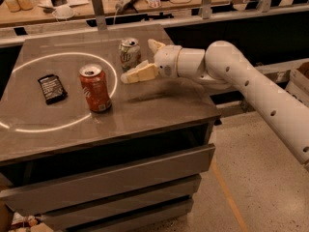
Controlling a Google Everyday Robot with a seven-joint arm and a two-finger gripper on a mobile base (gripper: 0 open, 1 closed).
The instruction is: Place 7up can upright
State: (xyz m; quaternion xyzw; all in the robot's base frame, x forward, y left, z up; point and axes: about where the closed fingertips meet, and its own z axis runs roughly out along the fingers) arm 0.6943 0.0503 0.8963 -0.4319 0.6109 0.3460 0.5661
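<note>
silver-white with green print, the 7up can (129,53) stands upright on its base toward the back of the grey table (164,105), just outside a bright ring of light (48,128) cast on the top. we reach in from the right with the white arm (251,86) held low and level, so the gripper (137,61) meets the can side-on rather than from above, which suits setting it down on its base. the fingers (140,74) are spread apart, one at the near side of the can and one at its far side; the far one is clear of the can, but we cannot tell whether the near one touches the metal. we judge that the can bears its own weight, so what remains is to draw straight back without brushing it. the red-orange soda can (95,88) stands upright nearer the front, apart from the 7up can, and a black flat packet (52,88) lies well to the left, both out of our path.
</note>
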